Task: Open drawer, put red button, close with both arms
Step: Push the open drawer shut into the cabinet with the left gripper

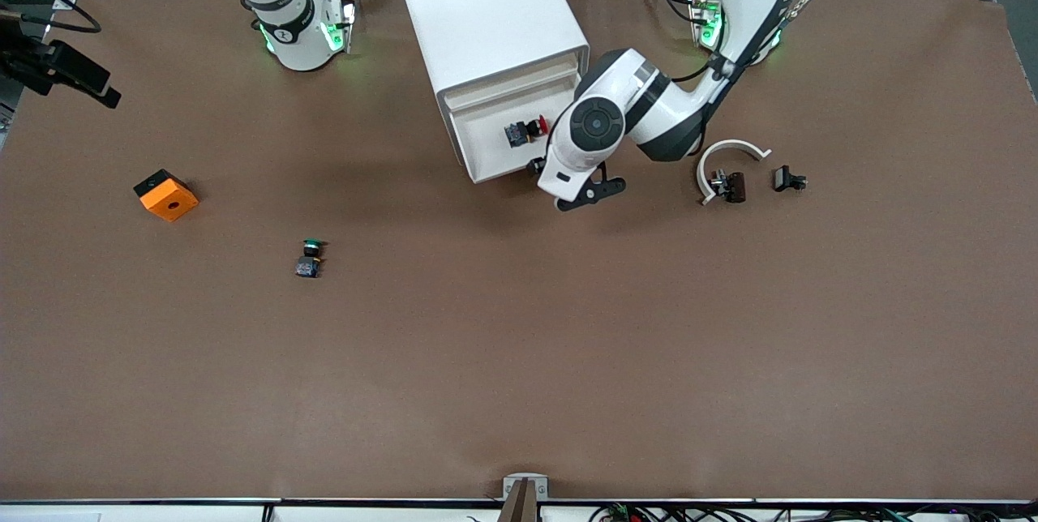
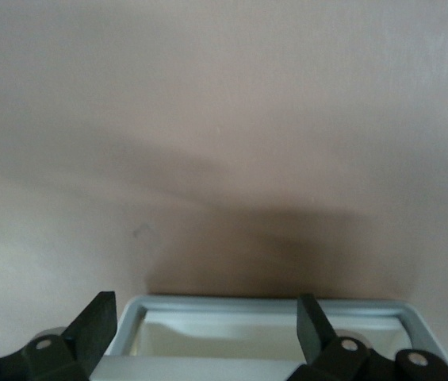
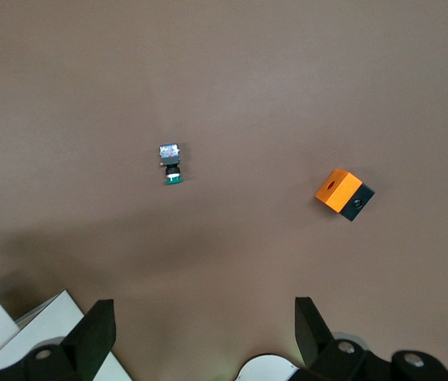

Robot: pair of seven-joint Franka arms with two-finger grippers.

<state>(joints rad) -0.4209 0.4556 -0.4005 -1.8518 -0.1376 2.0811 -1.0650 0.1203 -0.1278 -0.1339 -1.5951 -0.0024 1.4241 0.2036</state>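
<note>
The red button [image 1: 531, 129] is lying inside the pulled-out drawer [image 1: 496, 169], so the drop looks done and closing is what's left. The left gripper [image 2: 208, 337], fingers spread and empty, is hovering at the drawer's front edge, at about four o'clock from the button, seemingly lining up a push. The right gripper [image 3: 204, 337] is waiting spread over bare table near its base.

white arms [image 1: 641, 113], black joint bands, black grippers [image 2: 208, 333].

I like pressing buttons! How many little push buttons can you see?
2. The red button lies in the open drawer of the white cabinet. The green button sits on the table, nearer the front camera. None seems hidden.
</note>
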